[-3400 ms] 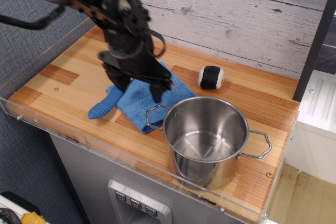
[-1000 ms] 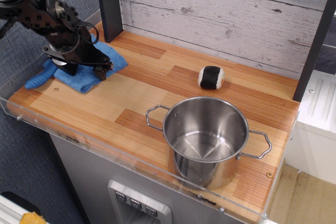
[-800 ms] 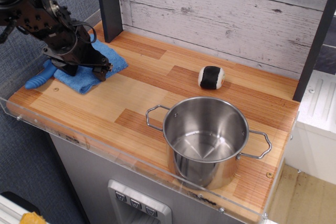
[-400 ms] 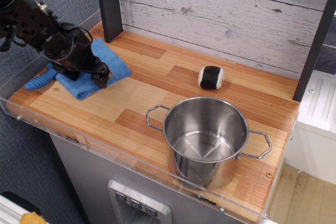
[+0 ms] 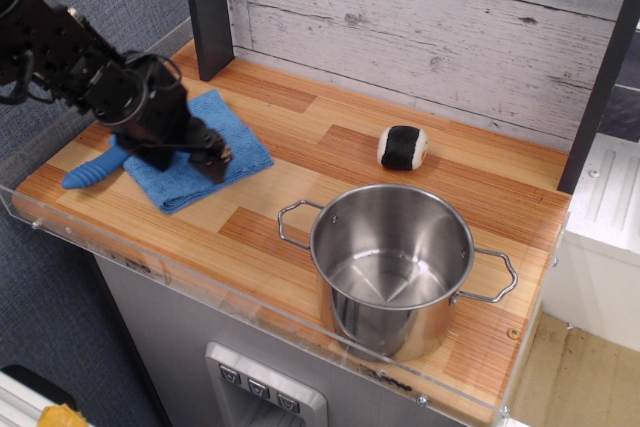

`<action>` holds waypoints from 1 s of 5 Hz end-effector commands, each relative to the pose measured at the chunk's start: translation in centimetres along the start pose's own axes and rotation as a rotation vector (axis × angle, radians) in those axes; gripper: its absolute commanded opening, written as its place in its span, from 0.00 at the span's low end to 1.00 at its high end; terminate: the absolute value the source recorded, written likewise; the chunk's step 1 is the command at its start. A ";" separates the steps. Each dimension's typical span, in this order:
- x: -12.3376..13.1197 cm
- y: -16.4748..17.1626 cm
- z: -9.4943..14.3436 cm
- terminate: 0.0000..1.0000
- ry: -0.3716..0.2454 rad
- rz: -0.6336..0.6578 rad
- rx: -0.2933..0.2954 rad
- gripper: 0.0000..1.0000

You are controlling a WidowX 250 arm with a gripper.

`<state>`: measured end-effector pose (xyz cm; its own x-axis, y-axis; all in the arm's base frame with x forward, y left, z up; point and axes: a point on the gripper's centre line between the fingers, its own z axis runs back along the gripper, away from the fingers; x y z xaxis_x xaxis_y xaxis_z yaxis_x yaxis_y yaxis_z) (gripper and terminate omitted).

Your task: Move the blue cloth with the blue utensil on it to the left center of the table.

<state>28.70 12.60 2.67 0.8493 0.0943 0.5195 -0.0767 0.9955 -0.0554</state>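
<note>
Cloth and utensil at the tabletop's left side, pincer down on the cloth.

The blue cloth (image 5: 205, 152) lies well left of the steel pot (image 5: 392, 269), the blue utensil (image 5: 95, 169) jutting leftward from beneath the arm, long axis roughly left-right. The pincer (image 5: 205, 155) sits directly over the cloth's middle; I cannot tell how far it is open. Against a moment earlier, cloth and pincer have slid slightly toward the pot.

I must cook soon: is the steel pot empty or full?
Empty. The steel pot stands upright with no lid, and its bare shiny bottom shows, with nothing inside.
</note>
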 end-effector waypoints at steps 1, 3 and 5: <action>2.6 -0.7 3.6 0.00 -0.123 -0.054 0.041 1.00; 5.1 -0.7 8.3 0.00 -0.302 -0.044 0.044 1.00; 6.2 -0.5 11.9 0.00 -0.399 -0.026 0.056 1.00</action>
<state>28.53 12.42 14.99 0.6072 0.0656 0.7918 -0.0828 0.9964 -0.0190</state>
